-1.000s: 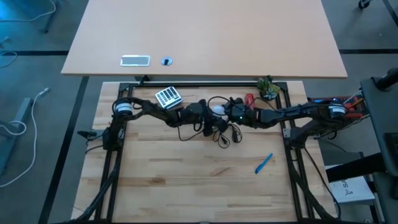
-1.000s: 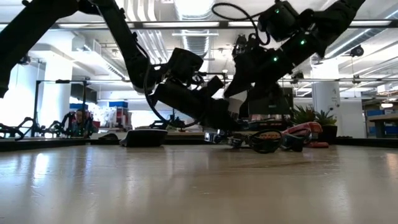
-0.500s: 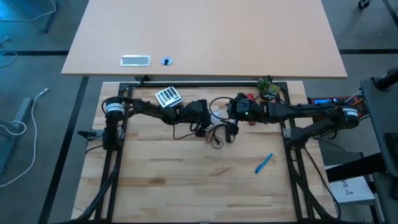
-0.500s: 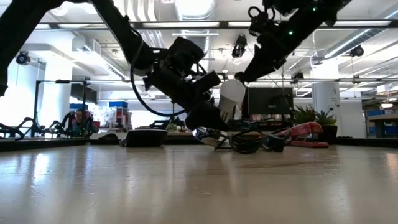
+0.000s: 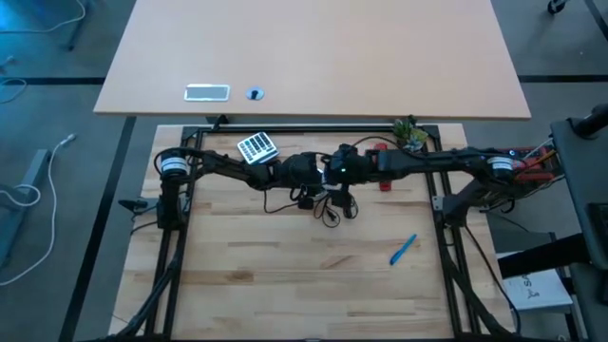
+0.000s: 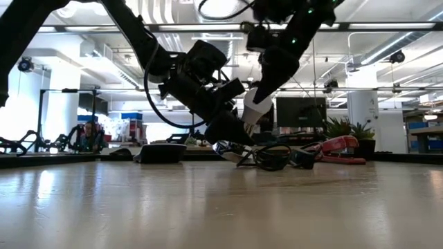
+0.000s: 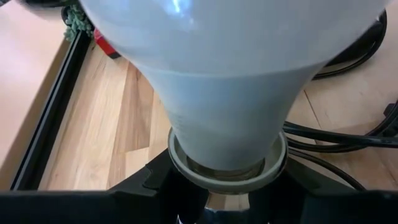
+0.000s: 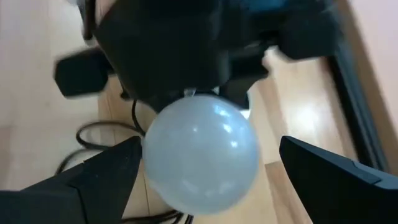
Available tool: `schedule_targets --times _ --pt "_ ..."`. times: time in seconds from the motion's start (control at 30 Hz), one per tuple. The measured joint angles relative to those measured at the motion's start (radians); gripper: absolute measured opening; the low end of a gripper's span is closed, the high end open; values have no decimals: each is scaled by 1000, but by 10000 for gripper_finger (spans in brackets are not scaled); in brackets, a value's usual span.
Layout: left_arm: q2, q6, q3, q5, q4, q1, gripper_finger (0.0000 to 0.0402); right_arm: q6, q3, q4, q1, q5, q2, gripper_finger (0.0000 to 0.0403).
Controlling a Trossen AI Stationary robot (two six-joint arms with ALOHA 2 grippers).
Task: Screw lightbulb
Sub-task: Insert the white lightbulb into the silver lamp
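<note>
Lightbulb [image 7: 236,81] seated neck-down in a round socket [image 7: 227,167] near the back middle of the wooden counter [image 5: 285,285], its frosted globe tilted up and towards the right arm. The task looks partly done: the screw end is already inside the socket's rim, but how deep the thread has gone is hidden, so it probably needs more turns.

From largest to smallest: the counter carries both dark arms, which meet over its back half. The left gripper [image 5: 313,173] is clenched on the socket and lifts it at a slant off the counter, with a black cord [image 6: 273,158] trailing beneath. The right gripper [image 8: 205,180] faces the globe with its fingers [image 8: 93,177] spread wide on either side, not touching the glass, so the bulb is released on that side. A fresh grasp and twist seems to be what is left.

The socket is the only container in use, and it holds just the bulb's neck. Near it lie a red stapler [image 6: 339,146] and a small potted plant [image 5: 409,134] at the back right, a small gridded white object [image 5: 256,147] at the back left, and a blue pen [image 5: 403,250] well apart towards the front right.
</note>
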Motion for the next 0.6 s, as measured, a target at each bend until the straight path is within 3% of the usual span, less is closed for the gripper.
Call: schedule_targets --times 0.27,0.6 --pt "0 -8 0 0 0 0 158 -7 55 -35 7 15 57 360" --pt "-2 -16 -2 -2 12 0 158 24 55 -37 13 15 20 249"
